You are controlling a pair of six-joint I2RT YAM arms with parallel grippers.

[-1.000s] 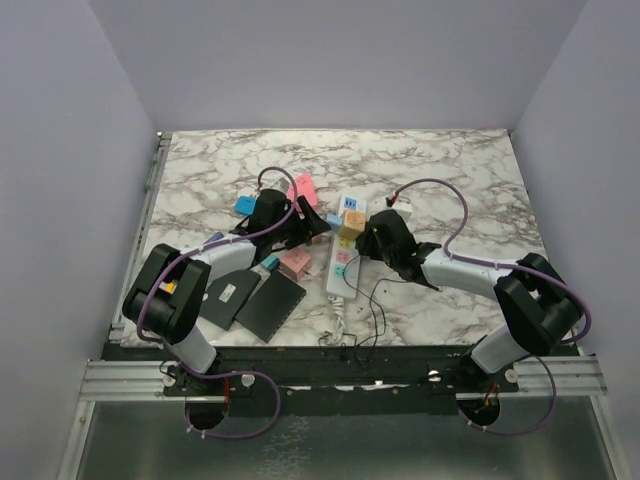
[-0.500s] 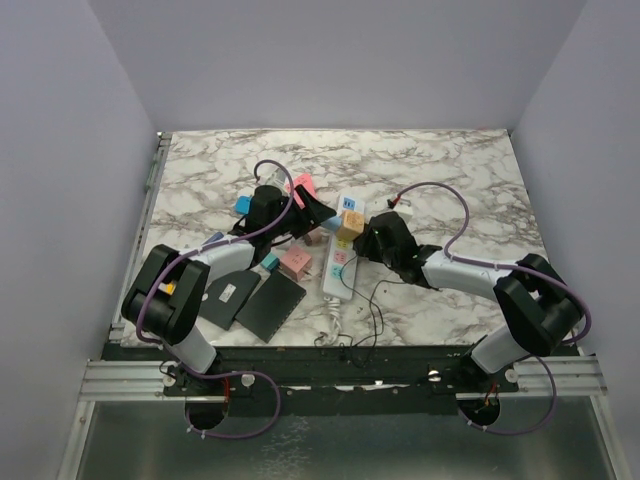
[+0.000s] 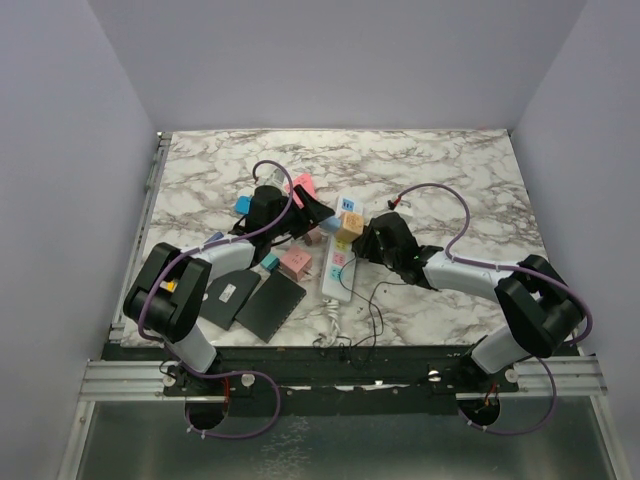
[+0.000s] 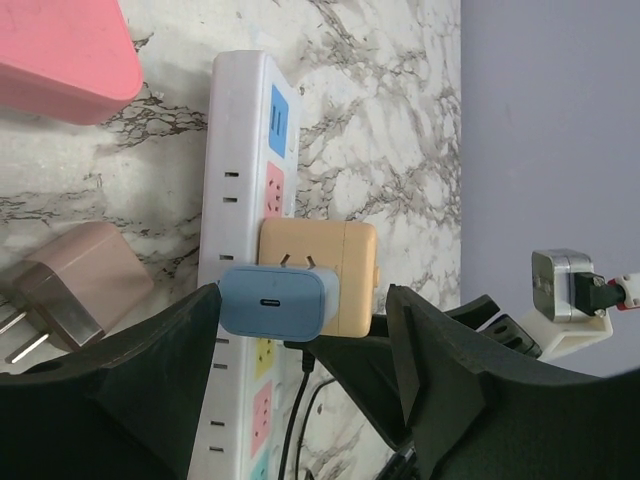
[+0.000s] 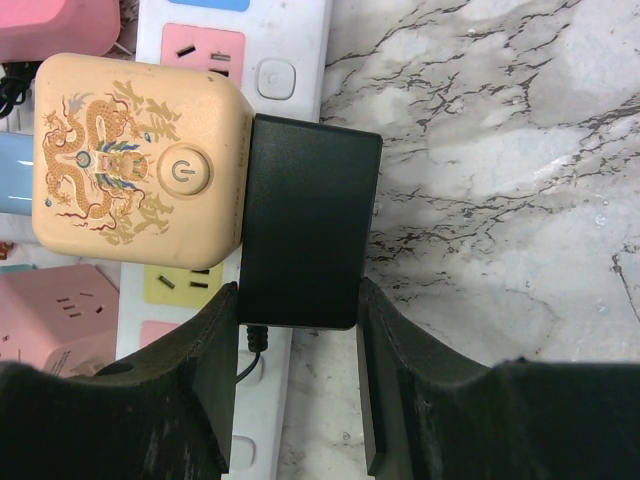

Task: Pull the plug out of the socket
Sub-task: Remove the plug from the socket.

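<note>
Showing the socket (image 3: 338,270) lying lengthwise at the marble table's (image 3: 450,170) centre, orange cube adapter (image 5: 140,150) plugged in. Black plug (image 5: 308,220) on the cube's right, clamped by the right gripper (image 5: 298,295). Left gripper (image 4: 303,300) straddling cube and blue charger (image 4: 272,300) from the left; grip unclear.

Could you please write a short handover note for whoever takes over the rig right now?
The right gripper is shut on the black adapter, which sits against the side of the yellow cube.
The left gripper has its jaws either side of the yellow cube and the blue charger on it; contact is unclear.
The cube is plugged into the power strip.
Done: grasp on the adapter. Left: pulling it off, not yet done.
</note>
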